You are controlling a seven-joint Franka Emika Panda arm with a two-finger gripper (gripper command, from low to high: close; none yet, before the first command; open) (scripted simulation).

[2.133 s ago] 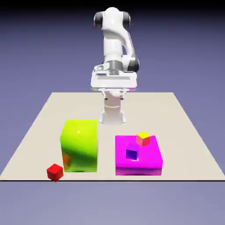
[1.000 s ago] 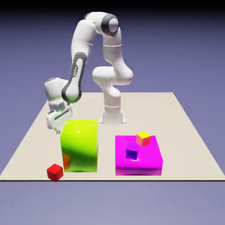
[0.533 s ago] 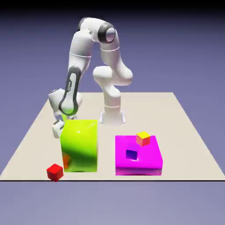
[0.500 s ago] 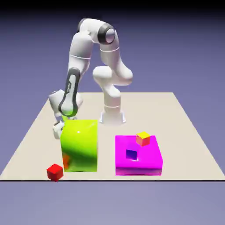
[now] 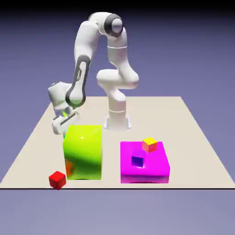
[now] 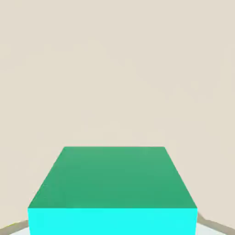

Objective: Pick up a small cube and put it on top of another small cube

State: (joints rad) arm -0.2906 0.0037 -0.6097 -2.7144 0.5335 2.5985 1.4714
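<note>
Tabletop (image 5: 156,119) is bearing a red cube (image 5: 57,180) at its near edge. Behind it, a magenta block (image 5: 144,172) is carrying purple (image 5: 138,159) and yellow-orange (image 5: 149,145) cubes. Beyond the lime-green block (image 5: 83,153), the gripper (image 5: 64,133) is pointing down, jaws gripping the teal cube (image 6: 112,183); the arm (image 5: 86,43) is arching toward the exterior view's left.

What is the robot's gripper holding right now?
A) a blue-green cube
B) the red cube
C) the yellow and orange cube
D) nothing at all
A, because the hand view shows a blue-green cube filling the space between the finger tips, while the red cube sits near the table's front edge.
</note>
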